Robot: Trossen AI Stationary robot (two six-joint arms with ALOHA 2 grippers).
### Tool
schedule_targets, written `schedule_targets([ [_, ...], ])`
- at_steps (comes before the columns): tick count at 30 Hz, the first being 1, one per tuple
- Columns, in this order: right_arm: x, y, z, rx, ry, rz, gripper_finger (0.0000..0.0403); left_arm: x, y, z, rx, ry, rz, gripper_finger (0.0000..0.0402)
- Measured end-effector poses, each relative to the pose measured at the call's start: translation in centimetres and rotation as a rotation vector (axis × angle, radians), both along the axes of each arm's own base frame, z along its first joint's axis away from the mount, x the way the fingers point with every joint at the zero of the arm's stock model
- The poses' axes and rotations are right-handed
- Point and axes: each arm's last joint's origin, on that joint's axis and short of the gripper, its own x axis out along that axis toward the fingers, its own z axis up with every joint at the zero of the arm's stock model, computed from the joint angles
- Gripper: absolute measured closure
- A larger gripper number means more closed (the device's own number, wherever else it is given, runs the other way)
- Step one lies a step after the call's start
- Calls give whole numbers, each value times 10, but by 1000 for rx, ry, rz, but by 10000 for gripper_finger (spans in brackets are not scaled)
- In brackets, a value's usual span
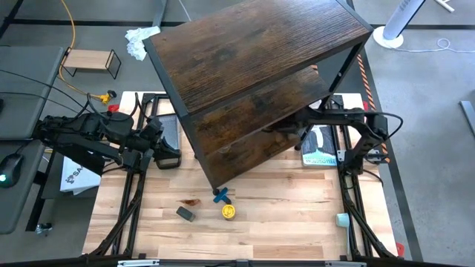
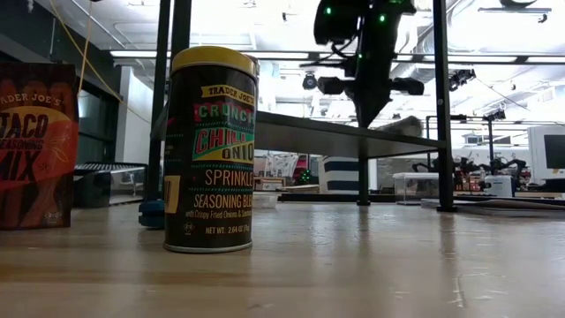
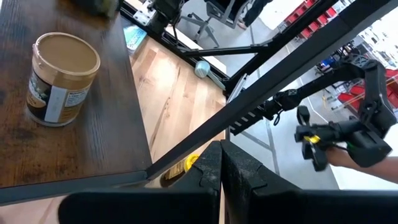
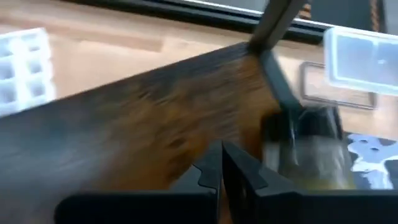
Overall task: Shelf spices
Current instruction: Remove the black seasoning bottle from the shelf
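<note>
High view: we note the yellow-lidded jar (image 1: pixel 229 211) upright on the surface near the shelf (image 1: pixel 252 67), nearer our clenched, empty left hand (image 1: pixel 158 139) than the clenched right hand (image 1: pixel 286 127).

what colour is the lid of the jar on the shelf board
Tan lid, best in the left wrist view.

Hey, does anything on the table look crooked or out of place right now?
Yes. The shelf sits rotated, askew to the table's edges. A crumpled white wad lies off the table by its back corner. A yellow-lidded jar, grey box and reddish packet remain unshelved.
</note>
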Motion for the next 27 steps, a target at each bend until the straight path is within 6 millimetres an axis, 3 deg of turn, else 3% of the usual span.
schedule_targets([
  [5,12,28,2,25,-83,84,399,0,0,0,8,1,-3,402],
  [9,13,48,16,-10,-131,185,400,0,0,-1,9,9,-2,402],
  [16,-16,75,56,5,-77,402,386,-1,0,-1,-5,17,4,402],
  [19,-36,77,64,31,-6,394,347,-1,0,-1,-4,17,4,402],
  [22,-48,77,61,52,58,364,282,-1,0,-1,5,15,3,402],
  [27,-47,66,50,72,53,288,162,-1,0,-1,5,14,4,402],
])
